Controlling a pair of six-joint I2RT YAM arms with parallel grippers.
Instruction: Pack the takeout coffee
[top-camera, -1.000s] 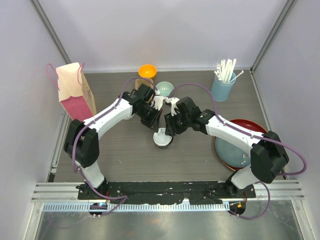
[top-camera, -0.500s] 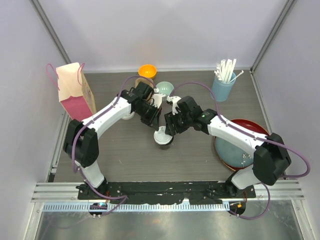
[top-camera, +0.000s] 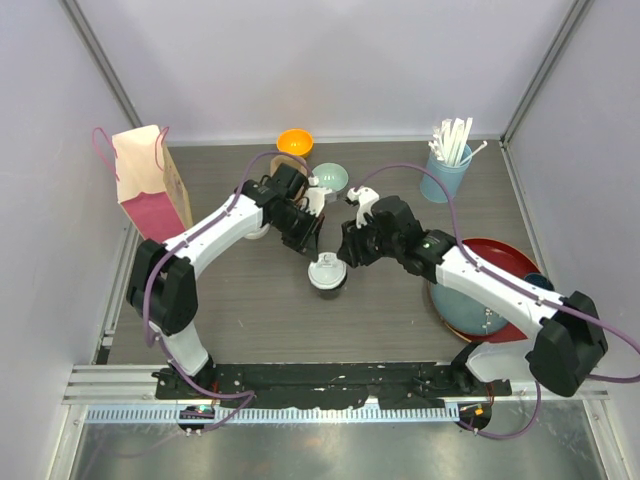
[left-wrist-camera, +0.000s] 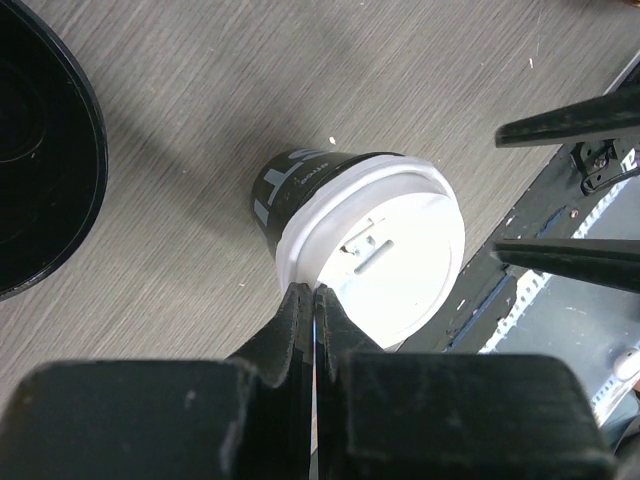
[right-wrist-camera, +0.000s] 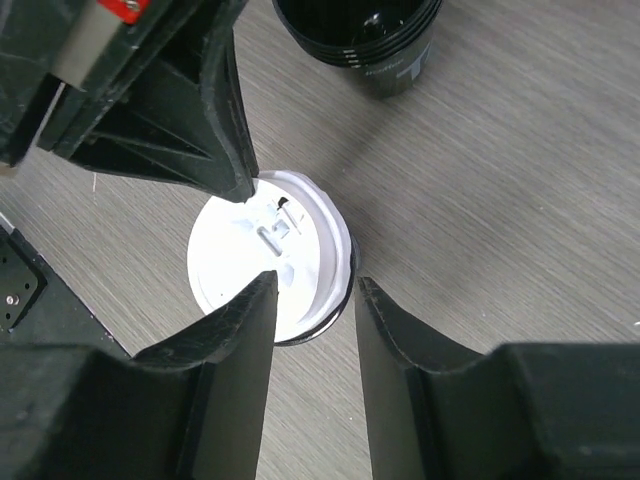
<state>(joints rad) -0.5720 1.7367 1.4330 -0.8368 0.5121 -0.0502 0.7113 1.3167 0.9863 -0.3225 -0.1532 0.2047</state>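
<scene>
Left wrist view: left gripper (left-wrist-camera: 315, 292) jaws pressed nearly together, tips touching the lid rim of the coffee cup (left-wrist-camera: 365, 250).
I see the right gripper (right-wrist-camera: 313, 282) partly open above that cup, which stands upright mid-table (top-camera: 390, 312).

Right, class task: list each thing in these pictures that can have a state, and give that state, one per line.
Takeout coffee cup: upright, lid on.
Left gripper: shut, tips at the lid's rim.
Right gripper: partly open, over the lid.
Black cup stack: upright, unlidded.
Paper bag: standing.
Straw tumbler: upright.
</scene>
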